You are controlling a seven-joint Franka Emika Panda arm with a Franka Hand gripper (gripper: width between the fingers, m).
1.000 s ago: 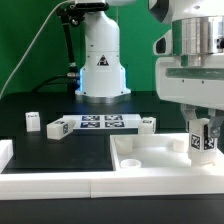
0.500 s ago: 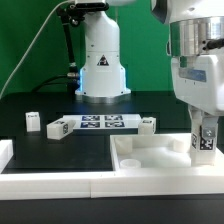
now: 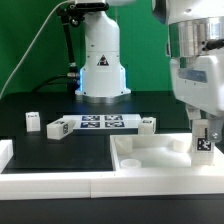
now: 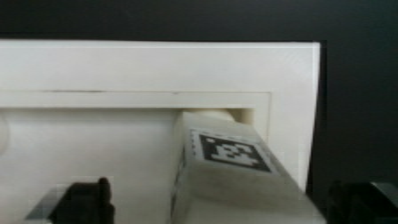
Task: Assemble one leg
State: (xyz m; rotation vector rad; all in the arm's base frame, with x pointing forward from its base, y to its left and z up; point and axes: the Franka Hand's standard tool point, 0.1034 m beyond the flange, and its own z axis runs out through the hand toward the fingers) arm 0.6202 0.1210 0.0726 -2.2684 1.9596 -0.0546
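The leg (image 3: 203, 143) is a small white post with a square tag, standing between my fingers over the right end of the large white tray-like panel (image 3: 150, 160). In the wrist view the leg (image 4: 228, 160) leans from between the fingers down to the panel's inner corner (image 4: 205, 100). My gripper (image 3: 203, 146) is open around it: in the wrist view (image 4: 222, 205) one finger (image 4: 365, 200) is right beside the leg, and the other finger (image 4: 84, 200) stands apart from it with a visible gap.
The marker board (image 3: 100, 124) lies in front of the robot base (image 3: 100, 70). A small white part (image 3: 33, 121) sits at the exterior view's left, another (image 3: 147, 123) at the board's right end. A white block (image 3: 5, 152) is at the left edge.
The hand has turned over the last second. The leg has stayed at nearly the same spot, its tag still facing the camera.
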